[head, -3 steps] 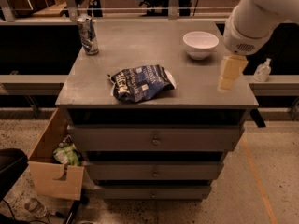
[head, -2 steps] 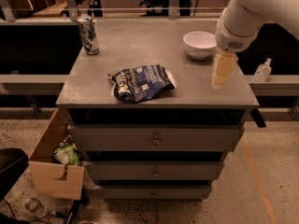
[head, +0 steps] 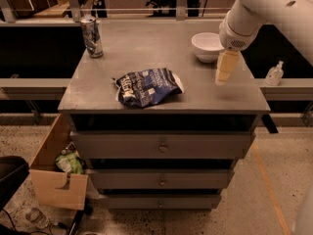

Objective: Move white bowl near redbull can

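The white bowl [head: 207, 45] sits upright at the back right of the grey cabinet top [head: 146, 48]. The redbull can [head: 91, 36] stands upright at the back left corner, far from the bowl. My gripper [head: 223, 75] hangs from the white arm at the right side of the top, just in front of and slightly right of the bowl, its pale fingers pointing down well above the surface. It holds nothing that I can see.
A wrinkly blue-and-white snack bag [head: 146, 86] lies at the front middle of the top. Drawers run below. An open cardboard box [head: 56, 170] stands on the floor at the left. A small bottle [head: 274, 74] stands on a ledge at the right.
The gripper has moved a little left and back toward the bowl. The bowl, can and bag have not moved.
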You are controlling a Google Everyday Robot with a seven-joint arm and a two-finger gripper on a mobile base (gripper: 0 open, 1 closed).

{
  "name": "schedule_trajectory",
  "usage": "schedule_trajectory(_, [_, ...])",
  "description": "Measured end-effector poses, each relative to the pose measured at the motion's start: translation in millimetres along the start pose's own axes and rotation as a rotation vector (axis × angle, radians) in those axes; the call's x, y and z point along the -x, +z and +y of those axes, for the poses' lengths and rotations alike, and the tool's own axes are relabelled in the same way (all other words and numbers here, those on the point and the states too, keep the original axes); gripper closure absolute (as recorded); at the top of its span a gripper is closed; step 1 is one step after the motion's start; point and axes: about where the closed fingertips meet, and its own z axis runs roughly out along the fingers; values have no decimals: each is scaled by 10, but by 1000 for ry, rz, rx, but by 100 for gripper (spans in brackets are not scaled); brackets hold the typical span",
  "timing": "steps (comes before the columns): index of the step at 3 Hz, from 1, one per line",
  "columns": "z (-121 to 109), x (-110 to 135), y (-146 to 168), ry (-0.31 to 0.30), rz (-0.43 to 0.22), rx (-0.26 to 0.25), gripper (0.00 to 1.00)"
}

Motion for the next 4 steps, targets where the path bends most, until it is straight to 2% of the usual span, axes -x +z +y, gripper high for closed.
schedule_trajectory(1, [-208,-42,264,20,-30,28,0])
schedule_trajectory(2, [-322,-49,476,43,-67,58,0])
schedule_trajectory(3, [-392,-15,626,52,-98,80,15])
schedule_trajectory(4, [-426,14,714,57,-118,97,38])
